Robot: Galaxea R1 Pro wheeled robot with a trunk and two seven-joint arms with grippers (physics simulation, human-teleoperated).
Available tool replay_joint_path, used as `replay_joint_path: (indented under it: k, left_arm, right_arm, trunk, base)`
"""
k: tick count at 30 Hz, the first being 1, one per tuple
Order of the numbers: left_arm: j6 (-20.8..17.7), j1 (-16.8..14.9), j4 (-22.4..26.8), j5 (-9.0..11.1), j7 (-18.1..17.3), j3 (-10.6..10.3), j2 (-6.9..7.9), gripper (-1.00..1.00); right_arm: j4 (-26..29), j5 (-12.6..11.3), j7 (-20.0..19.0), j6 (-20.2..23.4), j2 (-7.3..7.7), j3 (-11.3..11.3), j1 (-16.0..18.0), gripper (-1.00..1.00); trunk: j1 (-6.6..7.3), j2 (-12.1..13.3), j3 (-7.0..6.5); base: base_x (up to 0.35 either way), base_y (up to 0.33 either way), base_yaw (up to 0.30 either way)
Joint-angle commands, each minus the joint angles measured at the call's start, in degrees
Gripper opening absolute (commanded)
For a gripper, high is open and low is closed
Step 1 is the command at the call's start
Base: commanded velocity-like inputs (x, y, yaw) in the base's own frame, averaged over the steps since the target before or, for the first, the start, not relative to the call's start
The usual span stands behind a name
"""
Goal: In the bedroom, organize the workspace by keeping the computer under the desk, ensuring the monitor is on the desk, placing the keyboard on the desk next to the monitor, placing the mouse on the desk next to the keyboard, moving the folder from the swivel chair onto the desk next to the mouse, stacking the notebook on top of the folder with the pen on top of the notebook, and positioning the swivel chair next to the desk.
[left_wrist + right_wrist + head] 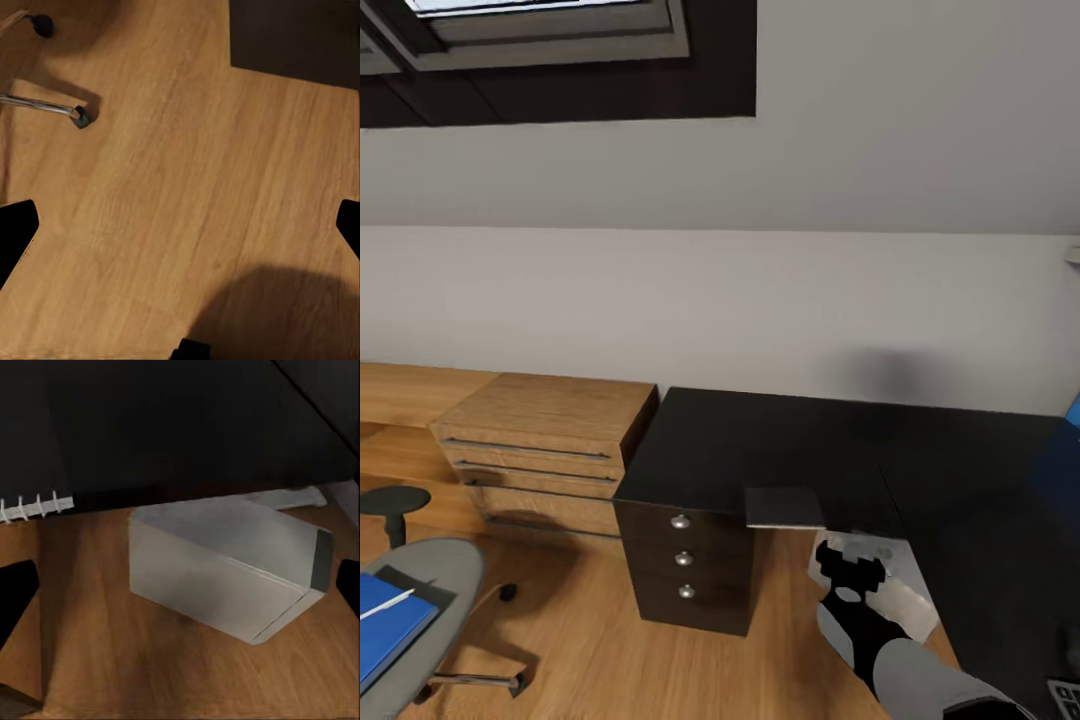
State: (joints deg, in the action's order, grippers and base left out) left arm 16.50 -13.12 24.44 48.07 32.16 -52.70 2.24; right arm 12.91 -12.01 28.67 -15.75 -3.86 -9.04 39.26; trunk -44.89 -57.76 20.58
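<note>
we see a pale grey wall (760, 290) under a sloped ceiling, a dark-framed skylight (550, 40) at upper left, warm wood-plank floor (590, 650), a light-wood drawer cabinet (540, 440) touching a black three-drawer unit (685, 560) with round silver knobs

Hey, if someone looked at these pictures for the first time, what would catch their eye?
Probably the glossy black desk against the pale wall, with a dark notebook overhanging its front edge. At lower left, the bright blue folder lies on the grey swivel chair. The pale computer lies under the desk.
</note>
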Motion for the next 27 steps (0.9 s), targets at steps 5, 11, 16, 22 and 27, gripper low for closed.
replay_joint_path:
  k: [5, 11, 16, 22, 27]
  left_arm:
    - [0.33, -0.07, -1.06, 0.50, 0.27, -0.60, -0.02, 1.00]
    - [0.30, -0.07, -1.47, 0.45, 0.27, -0.64, -0.04, 1.00]
    - [0.36, -0.07, -1.50, 0.50, 0.27, -0.58, -0.04, 1.00]
    - [0.46, -0.07, -1.50, 0.45, 0.27, -0.56, -0.10, 1.00]
    - [0.46, -0.07, -1.50, 0.30, 0.27, -0.67, -0.13, 1.00]
  right_arm:
    - [-7.33, 0.86, 0.20, -7.31, -2.37, -0.53, -0.83, 1.00]
    - [-13.61, 1.13, -0.25, -14.07, -3.20, -0.41, -5.49, 1.00]
    - [-14.17, 0.43, -4.28, -15.59, -1.61, -0.37, -9.22, 1.00]
    - [-14.23, -0.38, -9.37, -16.10, -1.15, -0.35, -10.20, 1.00]
    - [-14.18, -0.10, -10.16, -16.15, -0.54, -0.37, -11.36, 1.00]
  trunk:
    - [0.00, -0.05, 0.06]
    - [0.00, -0.05, 0.06]
    - [0.00, -0.05, 0.06]
    - [0.00, -0.05, 0.06]
    - [0.00, -0.05, 0.06]
  base:
    - [0.000, 0.000, 0.278]
    - [0.000, 0.000, 0.278]
    - [0.000, 0.000, 0.279]
    - [0.000, 0.000, 0.155]
    - [0.000, 0.000, 0.010]
